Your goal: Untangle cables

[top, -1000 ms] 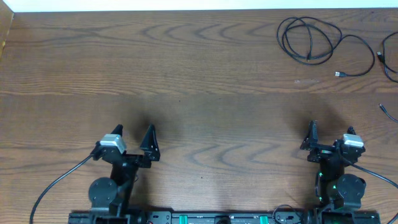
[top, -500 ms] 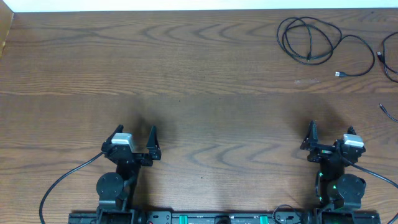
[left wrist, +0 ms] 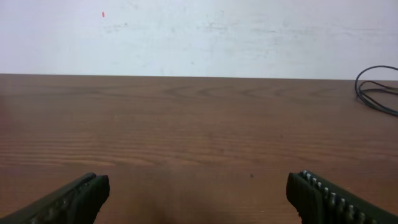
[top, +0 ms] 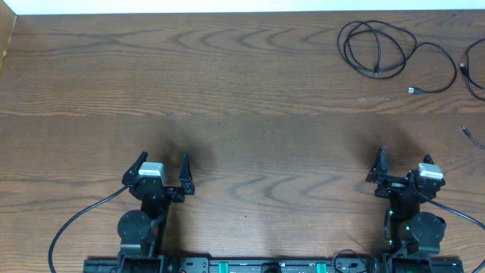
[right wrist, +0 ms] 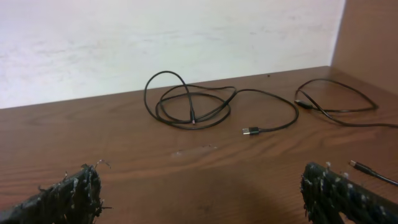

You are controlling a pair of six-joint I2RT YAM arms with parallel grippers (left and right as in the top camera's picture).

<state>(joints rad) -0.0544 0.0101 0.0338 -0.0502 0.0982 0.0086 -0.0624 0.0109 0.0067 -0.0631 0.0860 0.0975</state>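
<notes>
A thin black cable [top: 375, 47] lies coiled at the far right of the wooden table, its plug end [top: 414, 90] trailing toward the front. It also shows in the right wrist view [right wrist: 189, 102], with its plug [right wrist: 250, 131]. A second black cable [top: 474, 74] loops at the right edge and shows in the right wrist view [right wrist: 336, 102]. A third cable end [top: 471, 135] lies nearer. No white cord shows. My left gripper [top: 164, 161] [left wrist: 198, 186] is open and empty at the front left. My right gripper [top: 403, 163] [right wrist: 200, 180] is open and empty at the front right, well short of the cables.
The wooden table [top: 242, 98] runs to a white wall at the back. A raised wooden side panel [right wrist: 370, 31] stands at the right. In the left wrist view a bit of black cable [left wrist: 376, 93] shows at the far right.
My left gripper has shifted slightly right and turned to face straight toward the back. The right arm and the cables have not moved.
</notes>
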